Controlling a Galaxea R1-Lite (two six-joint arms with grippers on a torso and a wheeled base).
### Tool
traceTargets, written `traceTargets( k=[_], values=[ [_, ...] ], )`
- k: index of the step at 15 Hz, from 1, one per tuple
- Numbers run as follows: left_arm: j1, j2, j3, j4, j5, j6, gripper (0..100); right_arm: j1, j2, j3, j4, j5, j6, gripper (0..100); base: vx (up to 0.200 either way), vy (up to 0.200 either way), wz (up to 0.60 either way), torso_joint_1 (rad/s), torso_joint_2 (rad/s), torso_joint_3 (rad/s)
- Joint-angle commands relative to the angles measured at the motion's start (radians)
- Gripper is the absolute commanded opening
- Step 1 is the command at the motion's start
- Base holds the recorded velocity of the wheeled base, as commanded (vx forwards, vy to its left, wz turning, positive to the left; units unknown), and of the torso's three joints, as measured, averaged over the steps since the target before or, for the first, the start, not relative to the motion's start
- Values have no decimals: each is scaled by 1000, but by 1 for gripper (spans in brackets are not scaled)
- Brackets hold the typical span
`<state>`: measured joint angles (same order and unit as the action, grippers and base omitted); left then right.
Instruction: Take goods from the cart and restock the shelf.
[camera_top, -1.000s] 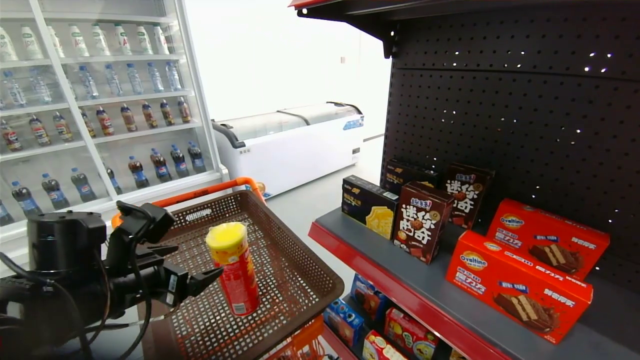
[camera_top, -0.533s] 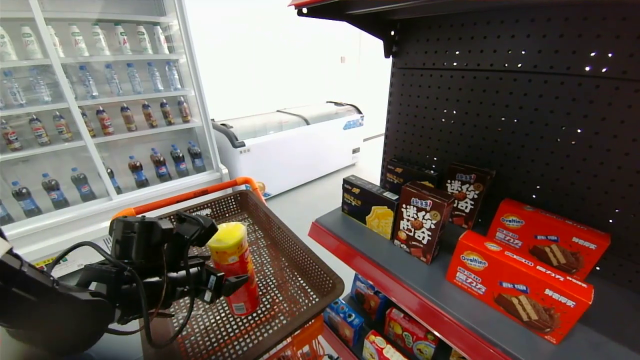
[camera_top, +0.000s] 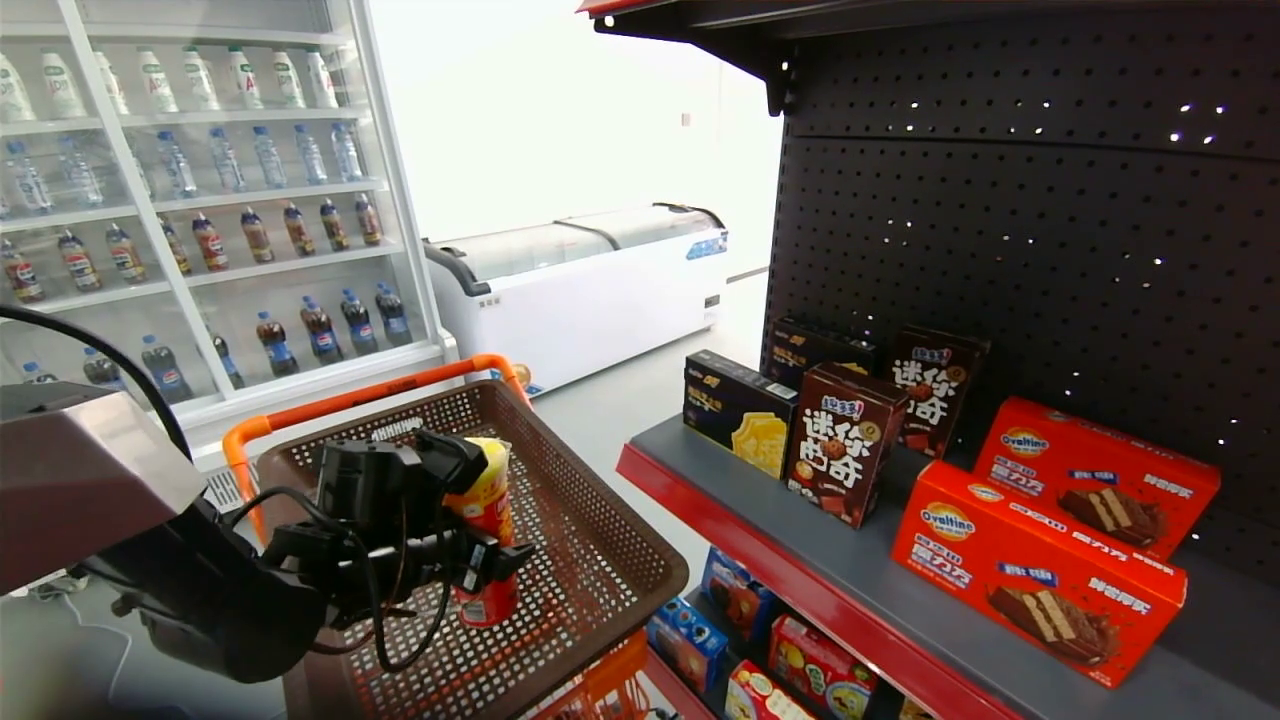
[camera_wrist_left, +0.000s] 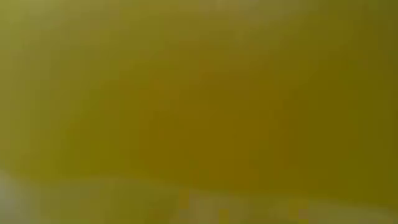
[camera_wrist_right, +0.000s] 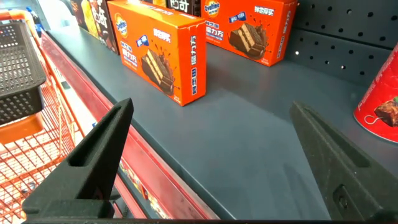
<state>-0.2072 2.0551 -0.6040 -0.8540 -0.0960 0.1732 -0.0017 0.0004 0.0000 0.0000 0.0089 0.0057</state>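
Head view puts your left pincer (camera_top: 480, 520) around the one can (camera_top: 486, 602) upright in the basket (camera_top: 580, 520), its grip impossible to judge, so a slack squeeze could topple it, while your right pincer (camera_wrist_right: 211, 109) gapes wide and empty over the shelf (camera_wrist_right: 249, 143) beside the basket, which carries two red boxes (camera_top: 1040, 590) and four dark boxes (camera_top: 840, 455).

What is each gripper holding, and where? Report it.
Left gripper sits at the can's middle; whether it grips cannot be told. Right gripper, open, holds nothing.
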Motion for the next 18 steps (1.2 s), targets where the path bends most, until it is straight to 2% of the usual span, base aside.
traceTargets(
  k=[1,5,6,10,12,14,16,17,18],
  values=[
    [-1,39,-11,-11,1,2,100,0,0,0,0,0,0,100,0,0,0,0,0,0],
    [-1,56,-26,-36,1,0,100,0,0,0,0,0,0,100,0,0,0,0,0,0],
    [-3,62,-51,-28,1,-1,0,0,0,0,0,0,0,100,0,0,0,0,0,0],
    [-4,43,-66,-2,15,2,0,0,0,0,0,0,0,100,0,0,0,0,0,0],
    [-15,-32,-118,10,27,-3,0,0,0,0,0,0,0,100,0,0,0,0,0,0],
    [-15,-105,-187,29,13,2,0,0,0,0,0,0,0,100,0,0,0,0,0,0],
    [-24,-159,-270,165,13,19,0,0,0,0,0,0,0,100,0,0,0,0,0,0],
    [-35,-196,-322,277,10,17,0,0,0,0,0,0,0,100,0,0,0,0,0,0],
    [-47,-213,-350,308,13,19,0,0,0,0,0,0,0,100,0,0,0,0,0,0]
  ],
)
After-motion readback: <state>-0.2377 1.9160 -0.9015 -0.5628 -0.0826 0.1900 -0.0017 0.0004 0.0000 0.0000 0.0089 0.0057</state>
